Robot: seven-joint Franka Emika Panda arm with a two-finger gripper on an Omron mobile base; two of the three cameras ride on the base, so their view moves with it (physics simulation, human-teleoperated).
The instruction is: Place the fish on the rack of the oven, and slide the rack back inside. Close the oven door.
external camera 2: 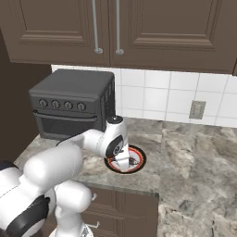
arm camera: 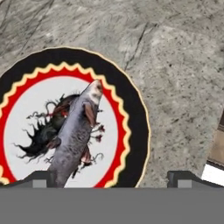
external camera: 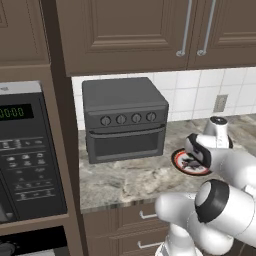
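1. The fish (arm camera: 74, 133) is seen lying on the plate (arm camera: 131, 109), head toward the top of the hand view, its body slanting across the white centre. The plate rests on the stone counter (external camera 2: 194, 157), in front of and to the right of the small toaster oven (external camera: 125, 117).
2. The gripper (arm camera: 111, 177) is held directly above the plate, pointing down. Its fingertips (arm camera: 41, 178) stand wide apart; nothing is held between them. One tip sits over the fish's tail end, the other beyond the plate's rim over bare counter.
3. Judgement: the wide spread is probably kept so the fish's body can pass between the fingers; the hand seems offset, so a shift toward the fish may be needed before descent.
4. In the left base view, the microwave (external camera: 25, 150) is noted at the left, in a tall cabinet.
5. Task status, judged: pick-up not yet done; rack placement, slide-in and door closing all remain.
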